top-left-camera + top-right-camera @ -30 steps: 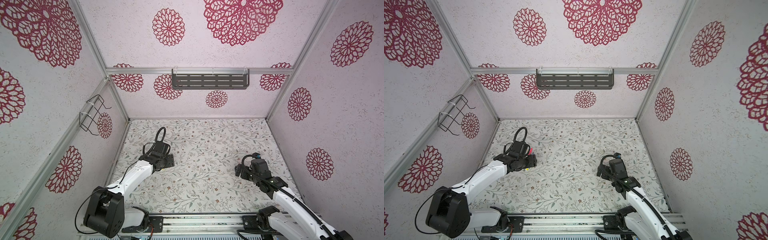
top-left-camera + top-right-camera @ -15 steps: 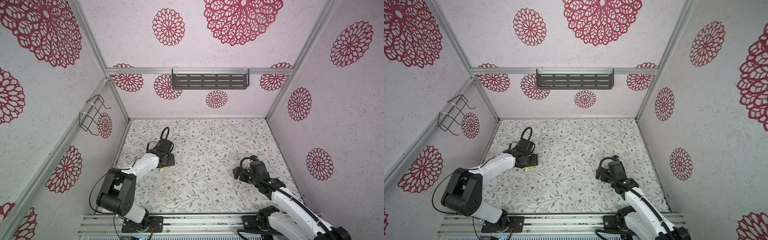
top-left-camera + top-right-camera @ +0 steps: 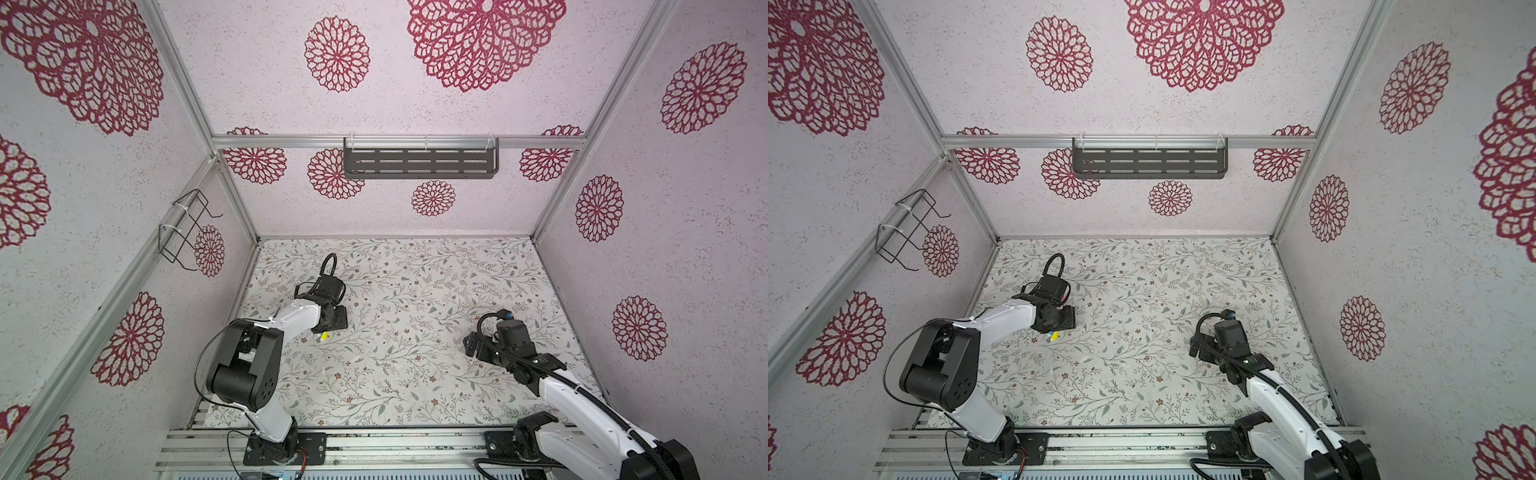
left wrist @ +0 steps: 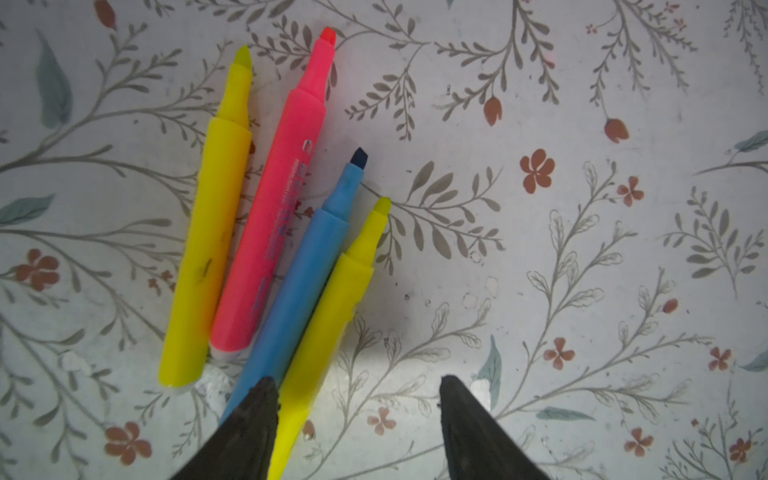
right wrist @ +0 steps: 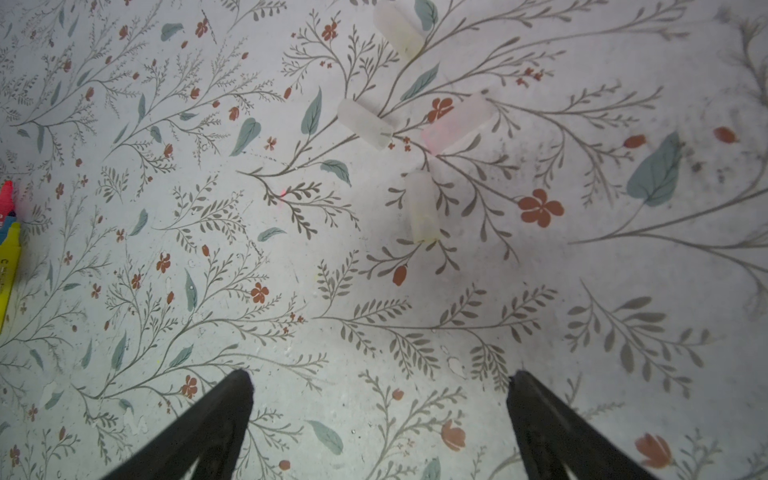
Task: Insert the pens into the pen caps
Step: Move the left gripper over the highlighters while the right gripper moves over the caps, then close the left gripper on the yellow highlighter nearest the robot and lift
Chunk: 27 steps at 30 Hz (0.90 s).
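Several uncapped pens lie side by side on the flowered table in the left wrist view: a yellow pen (image 4: 208,232), a pink pen (image 4: 274,199), a blue pen (image 4: 299,282) and a second yellow pen (image 4: 332,316). My left gripper (image 4: 359,382) hangs open over their rear ends. The second yellow pen lies just inside one finger (image 4: 257,415), and that finger covers the blue pen's end. In the top left view only a yellow end (image 3: 323,336) (image 3: 1053,336) shows under the left gripper (image 3: 332,322). Several translucent pen caps (image 5: 365,124) (image 5: 422,208) (image 5: 457,122) lie ahead of my open, empty right gripper (image 5: 380,378) (image 3: 471,347).
A dark slotted shelf (image 3: 419,160) hangs on the back wall and a wire basket (image 3: 187,226) on the left wall. Aluminium rails (image 3: 374,444) run along the table's front edge. The pens' tips show at the edge of the right wrist view (image 5: 8,249).
The left arm has come lower and its gripper has turned down over the pens, its jaws narrowing a little. The right gripper has dipped slightly, still wide open.
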Available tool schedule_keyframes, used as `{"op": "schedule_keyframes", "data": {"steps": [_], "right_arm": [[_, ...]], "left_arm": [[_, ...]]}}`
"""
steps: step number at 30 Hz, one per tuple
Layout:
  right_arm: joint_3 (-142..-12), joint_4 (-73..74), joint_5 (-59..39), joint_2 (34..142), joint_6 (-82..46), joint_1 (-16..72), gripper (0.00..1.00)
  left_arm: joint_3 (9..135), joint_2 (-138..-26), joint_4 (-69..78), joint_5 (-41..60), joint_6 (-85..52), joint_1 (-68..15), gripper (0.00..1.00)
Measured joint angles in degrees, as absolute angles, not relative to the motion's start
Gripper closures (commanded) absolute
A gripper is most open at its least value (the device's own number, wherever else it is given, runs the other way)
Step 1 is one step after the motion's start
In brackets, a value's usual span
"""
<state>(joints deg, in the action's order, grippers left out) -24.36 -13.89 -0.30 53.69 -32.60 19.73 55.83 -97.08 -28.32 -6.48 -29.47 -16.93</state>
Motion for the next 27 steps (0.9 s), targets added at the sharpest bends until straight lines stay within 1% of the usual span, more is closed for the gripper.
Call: {"op": "schedule_keyframes", "data": {"steps": [11, 15, 20, 23, 25, 27], "right_arm": [[-24.45, -13.56, -0.32, 55.16, -32.58, 19.73, 0.01], [-24.49, -13.56, -0.32, 55.16, -32.58, 19.73, 0.01], [-24.51, -13.58, -0.34, 54.61, -32.6, 19.73, 0.01], [-24.51, -13.58, -0.34, 53.52, -32.6, 19.73, 0.01], [-24.51, -13.58, -0.32, 52.77, -32.6, 19.73, 0.01], [-24.51, -13.63, -0.3, 52.36, -32.6, 19.73, 0.01]], "left_arm": [[56.23, -98.65, -28.21, -6.04, -28.91, -16.93, 0.41], [56.23, -99.15, -28.25, -5.8, -28.77, -16.93, 0.45], [56.25, -100.22, -29.39, -6.52, -28.71, -18.09, 0.47], [56.31, -100.42, -29.76, -7.29, -28.73, -19.35, 0.53], [56.62, -100.77, -30.0, -8.08, -28.91, -19.86, 0.62], [56.99, -101.08, -30.04, -8.23, -28.86, -20.08, 0.68]]}}
